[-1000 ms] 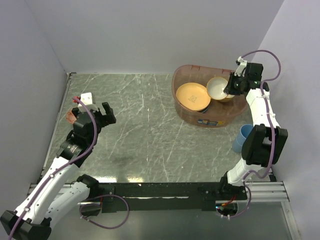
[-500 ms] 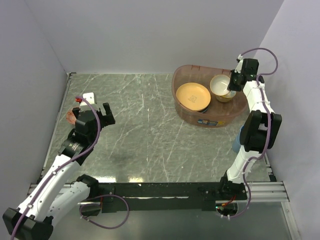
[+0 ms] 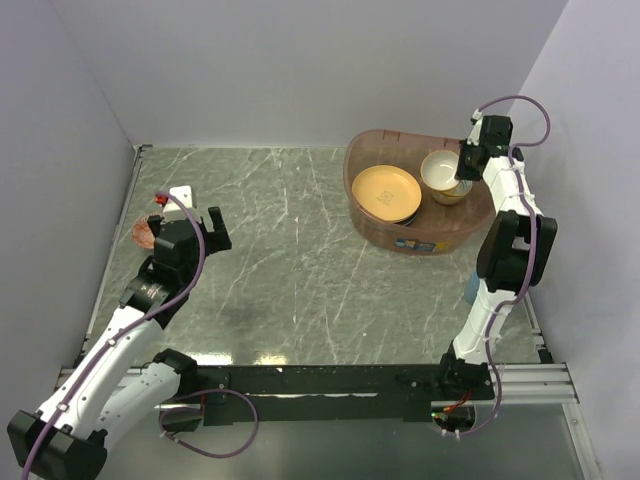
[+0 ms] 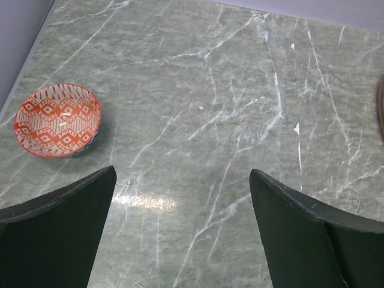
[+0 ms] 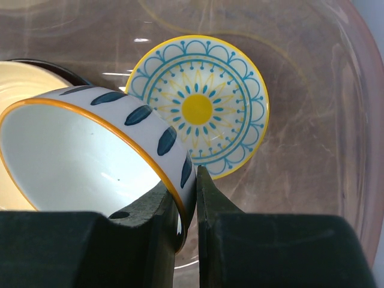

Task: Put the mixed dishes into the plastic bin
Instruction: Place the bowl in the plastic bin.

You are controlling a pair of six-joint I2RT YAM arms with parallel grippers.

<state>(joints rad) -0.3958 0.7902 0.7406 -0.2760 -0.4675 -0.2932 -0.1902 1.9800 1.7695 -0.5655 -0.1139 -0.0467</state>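
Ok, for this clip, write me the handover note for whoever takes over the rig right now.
Right gripper: shut on the wall of the small cream bowl, held tilted over the floor of the plastic bin, not yet released.
Left gripper: open and empty above the table, near the red-patterned bowl.
Done: the yellow-orange plate and a small sunburst-patterned bowl lie in the bin.
Left: release the cream bowl, then bin the red-patterned bowl and the light blue cup, which is outside the bin and mostly hidden behind the right arm.
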